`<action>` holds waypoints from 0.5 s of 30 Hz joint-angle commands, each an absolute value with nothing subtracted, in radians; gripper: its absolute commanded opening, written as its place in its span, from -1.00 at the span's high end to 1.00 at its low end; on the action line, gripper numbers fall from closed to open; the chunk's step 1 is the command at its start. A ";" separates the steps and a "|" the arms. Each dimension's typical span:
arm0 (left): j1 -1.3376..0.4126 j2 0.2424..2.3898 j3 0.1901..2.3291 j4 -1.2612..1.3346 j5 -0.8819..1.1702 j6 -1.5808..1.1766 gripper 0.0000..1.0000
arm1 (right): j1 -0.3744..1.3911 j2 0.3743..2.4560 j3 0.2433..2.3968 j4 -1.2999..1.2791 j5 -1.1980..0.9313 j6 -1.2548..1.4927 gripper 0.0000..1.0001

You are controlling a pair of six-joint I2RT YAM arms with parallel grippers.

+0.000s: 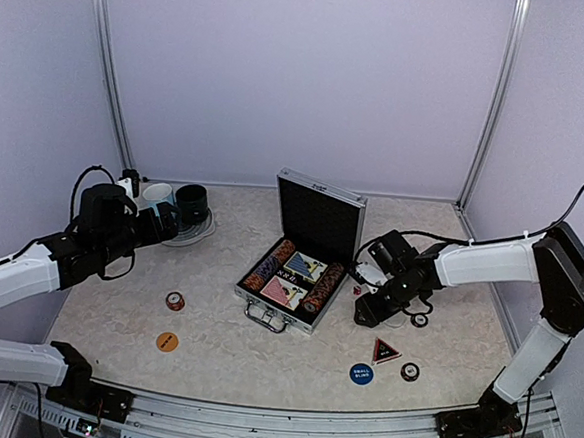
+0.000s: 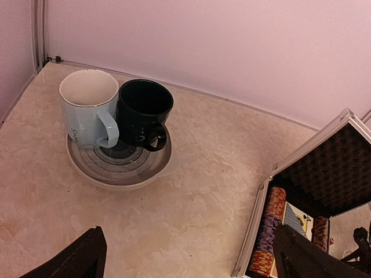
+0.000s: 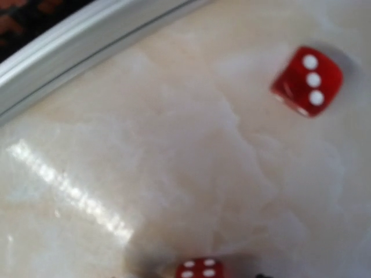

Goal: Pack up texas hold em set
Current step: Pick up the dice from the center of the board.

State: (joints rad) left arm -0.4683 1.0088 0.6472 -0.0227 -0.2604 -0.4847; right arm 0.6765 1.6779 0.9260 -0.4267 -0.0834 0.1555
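Observation:
The silver case (image 1: pixel 283 317) lies open mid-table, its black-lined lid (image 1: pixel 318 219) upright, with striped chip rows (image 1: pixel 268 266) and two card decks (image 1: pixel 294 280) inside. It also shows in the left wrist view (image 2: pixel 253 231). My right gripper (image 1: pixel 364 309) is low on the table just right of the case. Its fingers barely show in the right wrist view. One red die (image 3: pixel 307 81) lies ahead and another red die (image 3: pixel 200 269) sits at the bottom edge in its shadow. My left gripper (image 2: pixel 197 255) is open and empty, above the table near the mugs.
A light-blue mug (image 2: pixel 90 107) and a dark-green mug (image 2: pixel 144 113) stand on a plate (image 2: pixel 119 174) at back left. On the table lie an orange button (image 1: pixel 167 342), a small button (image 1: pixel 174 300), a blue button (image 1: pixel 361 373), the triangle marker (image 1: pixel 386 351) and two small round buttons (image 1: pixel 410 371).

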 commanded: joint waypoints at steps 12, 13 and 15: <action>-0.476 1.000 0.671 -0.008 -0.276 -0.481 -0.98 | 0.667 1.722 0.974 -0.420 -0.082 0.120 0.38; -0.476 0.999 0.670 -0.008 -0.275 -0.482 -0.98 | 0.667 1.721 0.972 -0.422 -0.079 0.121 0.40; -0.476 1.000 0.670 -0.008 -0.273 -0.483 -0.98 | 0.666 1.720 0.972 -0.423 -0.075 0.120 0.44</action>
